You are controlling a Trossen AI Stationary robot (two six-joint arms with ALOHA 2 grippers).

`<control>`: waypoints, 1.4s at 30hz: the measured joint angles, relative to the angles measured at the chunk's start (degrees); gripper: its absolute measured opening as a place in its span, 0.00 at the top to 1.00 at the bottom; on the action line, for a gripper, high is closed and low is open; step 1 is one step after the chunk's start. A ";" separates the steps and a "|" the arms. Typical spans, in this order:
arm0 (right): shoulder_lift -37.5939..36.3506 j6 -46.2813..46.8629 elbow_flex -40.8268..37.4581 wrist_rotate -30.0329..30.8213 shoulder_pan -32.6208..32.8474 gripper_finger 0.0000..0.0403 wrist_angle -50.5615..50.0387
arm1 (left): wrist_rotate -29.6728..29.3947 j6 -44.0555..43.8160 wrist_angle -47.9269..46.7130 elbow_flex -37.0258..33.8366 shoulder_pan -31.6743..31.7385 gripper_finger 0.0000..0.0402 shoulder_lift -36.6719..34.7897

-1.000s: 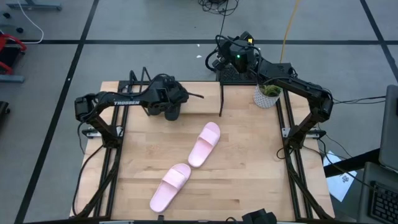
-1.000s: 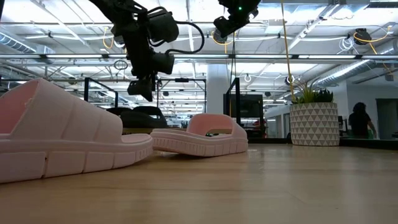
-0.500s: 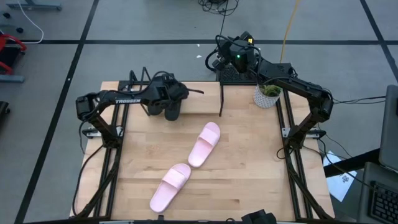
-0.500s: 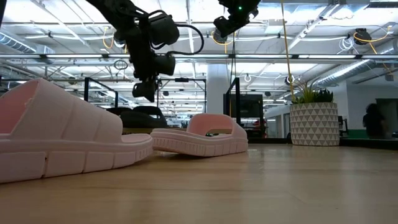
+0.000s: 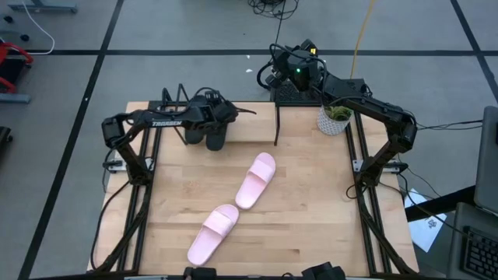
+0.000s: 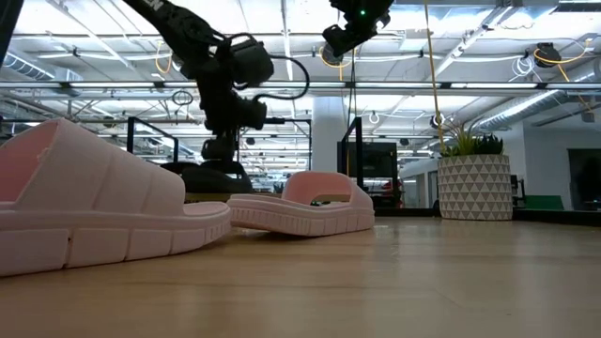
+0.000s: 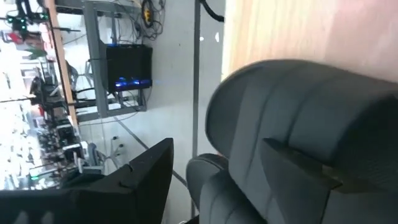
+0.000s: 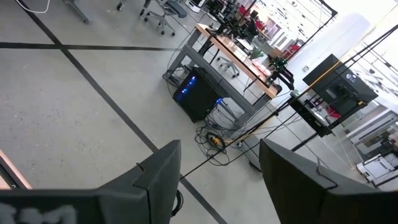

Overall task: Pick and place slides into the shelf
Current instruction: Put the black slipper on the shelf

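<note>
Hovering left gripper [image 5: 204, 124] open over black slides [image 5: 214, 138] | pink slides [image 5: 256, 180] lying diagonal

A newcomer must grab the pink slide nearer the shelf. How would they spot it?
Start from the wooden table and look at its middle. Two pale pink slides lie end to end on a diagonal; take the pink slide toward the far edge, closer to the black slides and the potted plant.

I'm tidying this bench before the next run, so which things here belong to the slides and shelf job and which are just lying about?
Part of the job:
- two pink slides on the table
- two black slides on the shelf
- left gripper, jaws open over the black slides

Just lying about:
- potted plant at the table's far right corner
- right gripper, parked beyond the table
</note>
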 joint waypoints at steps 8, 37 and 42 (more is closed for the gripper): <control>0.00 0.03 0.00 -0.02 0.09 0.49 -0.04 | -2.74 1.42 4.62 0.00 -0.02 0.39 1.95; 0.00 1.27 0.00 -0.07 0.11 0.49 -0.04 | 1.80 5.09 5.23 0.00 1.42 1.00 1.85; 0.00 1.27 0.00 -0.07 0.11 0.49 -0.04 | -0.07 5.27 4.90 0.00 1.30 0.99 1.03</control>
